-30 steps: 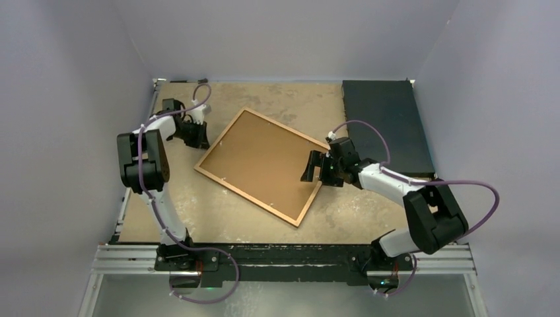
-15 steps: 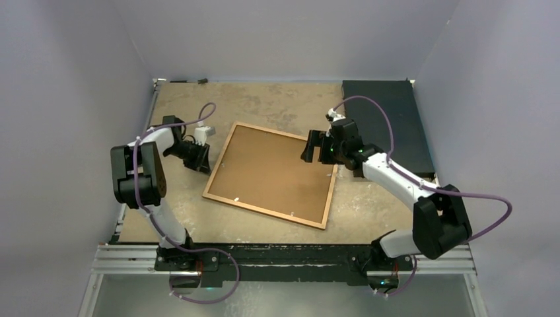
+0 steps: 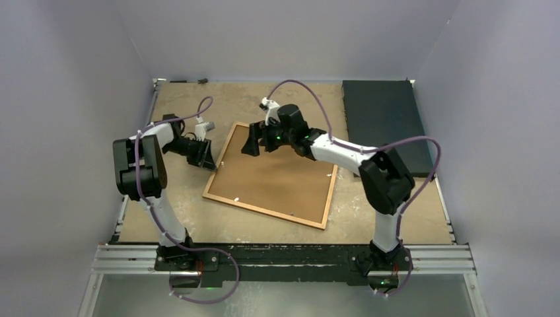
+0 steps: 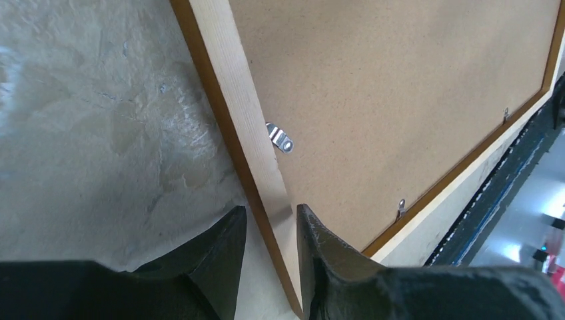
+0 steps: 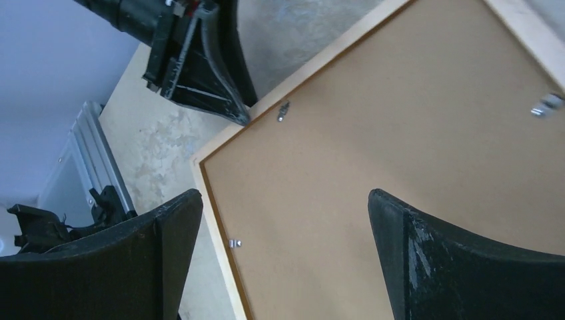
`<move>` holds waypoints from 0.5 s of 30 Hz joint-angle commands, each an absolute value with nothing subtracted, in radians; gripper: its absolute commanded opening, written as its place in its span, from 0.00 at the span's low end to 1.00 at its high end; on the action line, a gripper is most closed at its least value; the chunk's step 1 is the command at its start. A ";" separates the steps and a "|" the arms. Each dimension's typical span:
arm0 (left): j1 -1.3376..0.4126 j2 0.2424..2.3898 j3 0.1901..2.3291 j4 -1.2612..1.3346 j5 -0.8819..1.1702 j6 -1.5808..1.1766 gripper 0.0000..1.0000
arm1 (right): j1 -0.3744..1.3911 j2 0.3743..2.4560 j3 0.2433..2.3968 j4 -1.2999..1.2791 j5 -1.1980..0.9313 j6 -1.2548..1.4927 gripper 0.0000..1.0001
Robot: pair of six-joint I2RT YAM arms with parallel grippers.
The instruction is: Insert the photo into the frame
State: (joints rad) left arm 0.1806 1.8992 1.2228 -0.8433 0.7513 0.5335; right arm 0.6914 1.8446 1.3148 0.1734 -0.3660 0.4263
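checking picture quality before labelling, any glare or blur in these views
Top view: even light, sharp frame. Left wrist view: glare patch on the table, washed-out bright corner lower right. Right wrist view: metal clip at the right edge smeared.

Worn, mottled tan table top (image 3: 198, 221) sits boxed in by plain pale lavender-grey walls (image 3: 290, 39) left, top and right of the view, black slab (image 3: 383, 112) flat in its upper-right corner, aluminium rail (image 3: 122, 261) along the bottom edge, soft even light.
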 commanded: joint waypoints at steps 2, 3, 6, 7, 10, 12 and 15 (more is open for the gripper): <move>0.187 1.950 1.229 -0.823 0.811 0.528 0.31 | 0.733 1.958 1.453 0.242 -0.456 0.439 0.95; 0.188 1.954 1.222 -0.813 0.805 0.526 0.30 | 0.743 1.980 1.470 0.244 -0.460 0.441 0.95; 0.191 1.958 1.206 -0.794 0.804 0.525 0.24 | 0.767 2.042 1.520 0.252 -0.485 0.444 0.94; 0.192 1.959 1.204 -0.793 0.810 0.527 0.22 | 0.774 2.059 1.532 0.260 -0.495 0.446 0.94; 0.198 1.961 1.203 -0.806 0.830 0.539 0.17 | 0.788 2.111 1.575 0.287 -0.533 0.456 0.93; 0.206 1.969 1.212 -0.835 0.849 0.561 0.15 | 0.792 2.147 1.595 0.310 -0.560 0.469 0.93; 0.230 1.981 1.236 -0.897 0.896 0.620 0.17 | 0.800 2.190 1.633 0.320 -0.590 0.483 0.93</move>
